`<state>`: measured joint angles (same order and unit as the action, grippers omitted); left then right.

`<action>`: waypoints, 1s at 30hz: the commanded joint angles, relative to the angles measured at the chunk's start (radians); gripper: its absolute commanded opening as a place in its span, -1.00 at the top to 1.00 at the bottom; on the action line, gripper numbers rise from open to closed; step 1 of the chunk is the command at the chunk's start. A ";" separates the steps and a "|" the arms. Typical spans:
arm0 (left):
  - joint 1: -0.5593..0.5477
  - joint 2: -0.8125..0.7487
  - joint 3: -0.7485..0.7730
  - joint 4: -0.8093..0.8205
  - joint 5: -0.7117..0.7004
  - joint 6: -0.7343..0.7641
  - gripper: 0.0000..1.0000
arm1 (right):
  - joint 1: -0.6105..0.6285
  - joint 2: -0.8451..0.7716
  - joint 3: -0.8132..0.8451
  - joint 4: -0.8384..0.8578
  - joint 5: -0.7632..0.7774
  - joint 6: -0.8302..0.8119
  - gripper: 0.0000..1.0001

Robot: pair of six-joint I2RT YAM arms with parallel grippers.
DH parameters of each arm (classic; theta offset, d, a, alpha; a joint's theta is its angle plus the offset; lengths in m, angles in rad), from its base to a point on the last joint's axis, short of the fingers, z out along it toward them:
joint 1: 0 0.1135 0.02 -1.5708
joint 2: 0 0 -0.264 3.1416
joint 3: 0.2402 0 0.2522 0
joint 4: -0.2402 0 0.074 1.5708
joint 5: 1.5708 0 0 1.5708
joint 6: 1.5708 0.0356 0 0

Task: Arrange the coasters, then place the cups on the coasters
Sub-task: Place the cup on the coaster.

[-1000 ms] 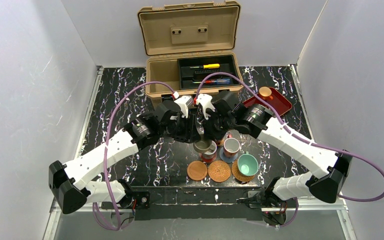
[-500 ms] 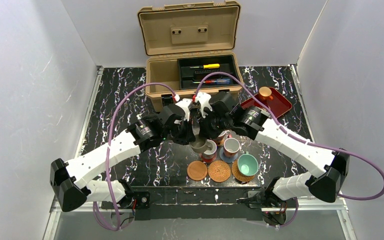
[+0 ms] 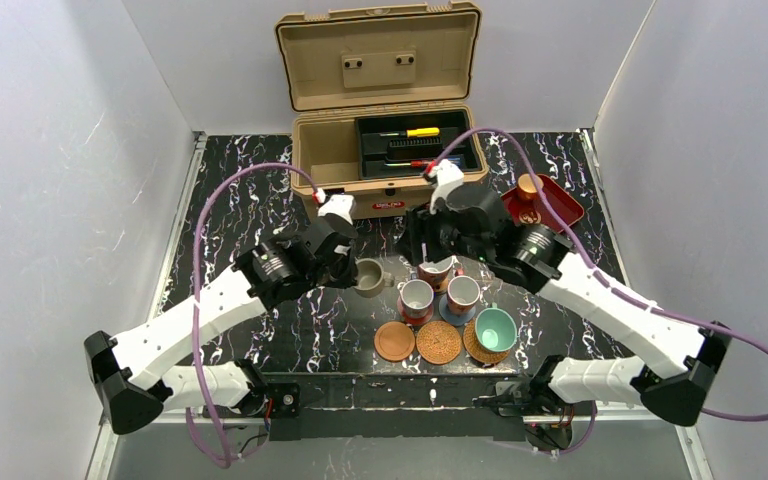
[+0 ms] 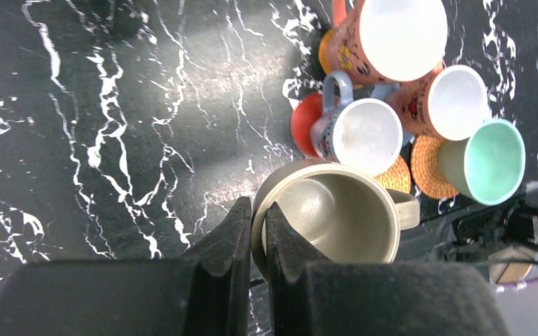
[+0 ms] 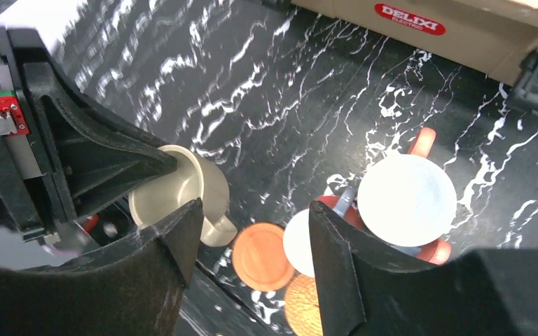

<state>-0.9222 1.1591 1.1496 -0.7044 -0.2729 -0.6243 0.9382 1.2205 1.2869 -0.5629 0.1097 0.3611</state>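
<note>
Showing, against the frame a second earlier, the two arms drawn apart from their meeting over the cup cluster: left gripper (image 4: pixel 258 213) swung out to the left with the grey-olive cup (image 4: pixel 330 225), right gripper (image 5: pixel 253 210) backed off toward the toolbox (image 3: pixel 380 150), its fingers now spread and holding nothing.

Pinching the cup's wall at the rim, one left finger inside and one outside. Keeping it mouth-up, handle toward the cluster, left of the other cups over bare table (image 3: pixel 250 200); lifted, not resting.

Placing cups, by judgement, as the step in hand: three mugs (image 3: pixel 417 297) and the teal-green cup (image 3: pixel 495 327) already sitting on coasters. Leaving two free in the near row, the smooth wooden coaster (image 3: pixel 395 341) and a woven coaster (image 3: pixel 438 342).

Calling next for passing the held cup to the right gripper, then lowering it upright and centred on a free coaster, clear of the neighbouring mug, then parting the fingers. Leaving the orange cup (image 3: pixel 530 187) waiting on the dark red tray (image 3: pixel 560 205).

Reading "DELIXI" in white on the toolbox's red label (image 5: pixel 400 19), with a smaller line beneath, seemingly "ELECTRIC". Finding only coloured prints and black marks on the mugs, no legible words.
</note>
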 commanded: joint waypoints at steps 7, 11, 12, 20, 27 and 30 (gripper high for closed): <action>0.000 -0.104 -0.010 -0.024 -0.273 -0.237 1.00 | 0.054 -0.028 -0.139 0.236 0.122 0.409 -0.08; 0.000 -0.102 -0.013 -0.027 -0.298 -0.265 1.00 | 0.105 -0.005 -0.161 0.314 0.173 0.465 -0.11; 0.000 -0.101 -0.016 -0.029 -0.302 -0.273 1.00 | 0.114 -0.003 -0.169 0.335 0.181 0.477 -0.11; 0.000 -0.090 -0.016 -0.043 -0.324 -0.308 1.00 | 0.197 0.023 -0.179 0.392 0.271 0.508 -0.23; -0.001 -0.094 -0.023 -0.042 -0.346 -0.341 1.00 | 0.221 0.127 -0.105 0.310 0.370 0.521 -0.11; -0.001 -0.106 -0.030 -0.041 -0.362 -0.348 1.00 | 0.231 0.170 -0.057 0.277 0.424 0.525 0.04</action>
<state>-0.9211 1.0767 1.1217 -0.7506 -0.5667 -0.9298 1.1587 1.3502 1.1488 -0.2405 0.4068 0.8719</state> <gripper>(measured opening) 0.054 0.529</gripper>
